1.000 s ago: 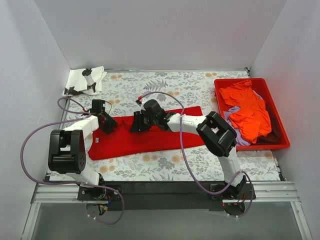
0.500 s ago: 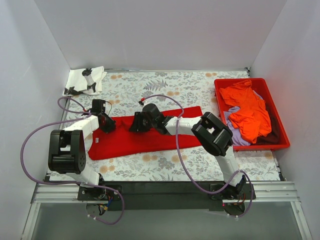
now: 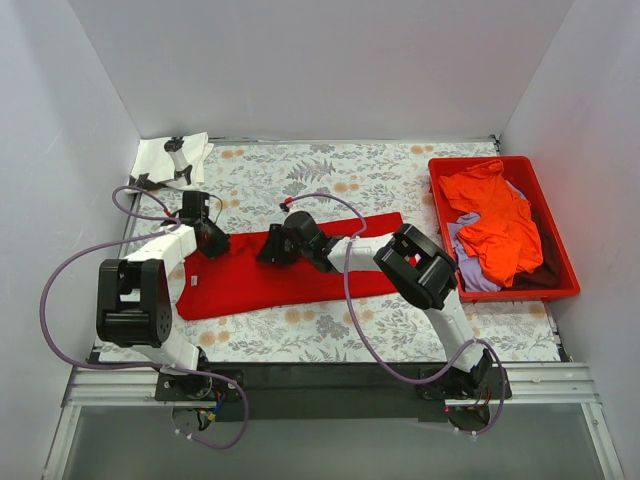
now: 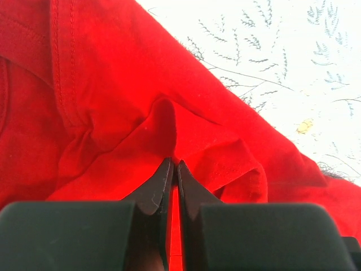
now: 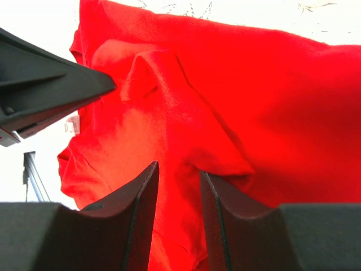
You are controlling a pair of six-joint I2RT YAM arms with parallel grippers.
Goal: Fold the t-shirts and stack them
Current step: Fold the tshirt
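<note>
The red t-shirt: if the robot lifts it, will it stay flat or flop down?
Probably flop. The red t-shirt bunches into soft wrinkles where the left gripper pinches it, so it would likely sag and drape rather than stay flat. It looks thin, so it is probably light too.

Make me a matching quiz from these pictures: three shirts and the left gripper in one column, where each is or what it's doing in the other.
1 red t-shirt
2 white t-shirt
3 orange t-shirt
4 left gripper

A in the red tray
B far left corner of the table
C shut on red cloth
D spread across the middle

Pairs: 1-D, 2-B, 3-A, 4-C
</note>
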